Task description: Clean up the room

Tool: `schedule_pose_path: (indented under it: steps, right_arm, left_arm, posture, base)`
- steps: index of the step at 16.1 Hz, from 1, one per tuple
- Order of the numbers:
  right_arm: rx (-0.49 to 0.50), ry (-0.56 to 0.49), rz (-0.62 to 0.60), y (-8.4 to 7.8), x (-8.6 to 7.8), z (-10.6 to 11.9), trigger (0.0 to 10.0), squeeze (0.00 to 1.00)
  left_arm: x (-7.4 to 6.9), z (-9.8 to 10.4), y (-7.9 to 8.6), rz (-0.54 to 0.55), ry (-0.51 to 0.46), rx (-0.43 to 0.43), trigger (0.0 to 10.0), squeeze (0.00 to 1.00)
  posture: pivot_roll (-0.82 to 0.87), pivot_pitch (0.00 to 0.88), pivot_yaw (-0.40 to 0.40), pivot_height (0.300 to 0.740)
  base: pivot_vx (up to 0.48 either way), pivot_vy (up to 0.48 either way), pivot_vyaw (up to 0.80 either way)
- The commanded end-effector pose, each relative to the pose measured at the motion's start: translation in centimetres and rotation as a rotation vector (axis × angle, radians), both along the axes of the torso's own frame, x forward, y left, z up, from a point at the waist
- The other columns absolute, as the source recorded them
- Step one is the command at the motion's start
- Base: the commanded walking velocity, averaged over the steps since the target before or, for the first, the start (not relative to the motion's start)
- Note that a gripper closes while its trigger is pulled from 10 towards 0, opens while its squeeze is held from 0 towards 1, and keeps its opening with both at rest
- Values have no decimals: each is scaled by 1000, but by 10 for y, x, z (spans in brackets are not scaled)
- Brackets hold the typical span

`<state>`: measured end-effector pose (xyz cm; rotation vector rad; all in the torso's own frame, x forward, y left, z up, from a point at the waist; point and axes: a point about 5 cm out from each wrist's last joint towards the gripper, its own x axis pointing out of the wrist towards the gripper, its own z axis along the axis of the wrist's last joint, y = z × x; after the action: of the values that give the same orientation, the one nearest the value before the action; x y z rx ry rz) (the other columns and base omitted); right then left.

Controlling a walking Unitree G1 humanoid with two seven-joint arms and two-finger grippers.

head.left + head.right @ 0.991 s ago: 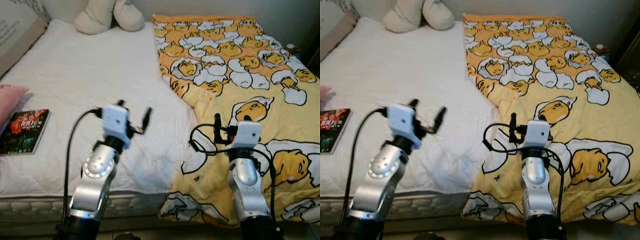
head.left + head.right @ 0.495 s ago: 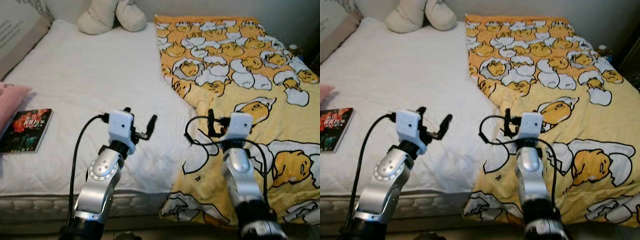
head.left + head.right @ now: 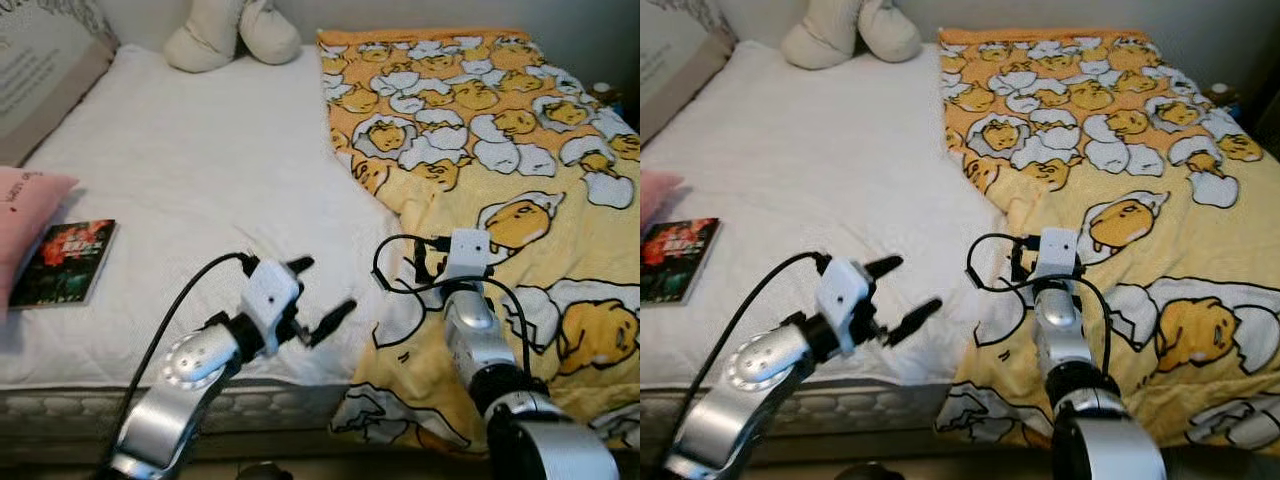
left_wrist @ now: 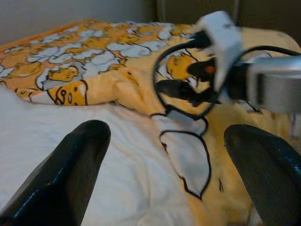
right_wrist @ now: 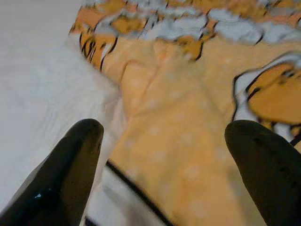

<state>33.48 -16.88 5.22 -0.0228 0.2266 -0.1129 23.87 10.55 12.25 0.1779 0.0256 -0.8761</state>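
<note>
A yellow blanket printed with egg characters covers the right half of the bed, and its left edge lies folded on the white mattress. My left gripper is open low over the mattress near the front edge, pointing right at the blanket's edge. My right gripper hovers just above that edge, and the right wrist view shows it open over yellow cloth. A book with a dark red cover lies at the bed's left, beside a pink pillow.
A cream plush toy sits at the head of the bed. A grey cushion leans at the far left. A black cable loops off my right wrist. The mattress's front edge runs just below both arms.
My left arm has swung down and to the right, so its gripper now points at the blanket's edge. The right gripper has moved lower over the blanket. The camera has shifted slightly.
</note>
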Motion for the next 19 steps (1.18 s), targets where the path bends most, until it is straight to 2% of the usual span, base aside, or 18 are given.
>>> schedule_pose_path:
  steps: [1, 5, 9, 10, 12, 13, 14, 16, 19]
  right_arm:
    - [21, 47, 2, 1, -1, -6, 10000, 0]
    - [81, 128, -50, -3, -11, -22, 10000, 0]
    - [255, 270, -15, 16, -22, -43, 10000, 0]
    - [269, 279, 2, 19, -23, -45, 10000, 0]
    - [300, 316, 66, 30, -27, -50, 10000, 0]
    - [310, 323, 172, 46, -29, -50, 10000, 0]
    - [310, 323, 172, 46, -29, -50, 10000, 0]
    - [343, 336, 398, 78, -38, -53, 10000, 0]
    - [462, 368, 552, 103, -57, -62, 9843, 0]
  left_arm:
    - [-5, 5, -1, -36, -5, 1, 10000, 0]
    - [-11, 15, 8, -42, 9, 10, 10000, 0]
    - [-21, 20, 16, -36, 43, 22, 10000, 0]
    - [-22, 20, 15, -36, 44, 22, 10000, 0]
    - [-22, 21, 15, -32, 49, 20, 10000, 0]
    - [-22, 22, 15, -28, 54, 22, 10000, 0]
    - [-22, 22, 15, -28, 54, 22, 10000, 0]
    - [-21, 22, 16, -8, 63, 16, 10000, 0]
    - [-21, 20, 14, -2, 71, 6, 10000, 0]
  posture:
    - [164, 1, 84, 740]
    - [209, 70, 109, 740]
    - [229, 94, 121, 740]
    - [231, 96, 122, 740]
    - [233, 100, 122, 740]
    - [229, 103, 115, 740]
    - [229, 103, 115, 740]
    - [216, 103, 105, 740]
    - [197, 101, 95, 740]
  base:
    - [0, 0, 0]
    - [0, 0, 0]
    - [0, 0, 0]
    - [0, 0, 0]
    - [0, 0, 0]
    - [0, 0, 0]
    - [0, 0, 0]
    - [0, 0, 0]
    - [0, 0, 0]
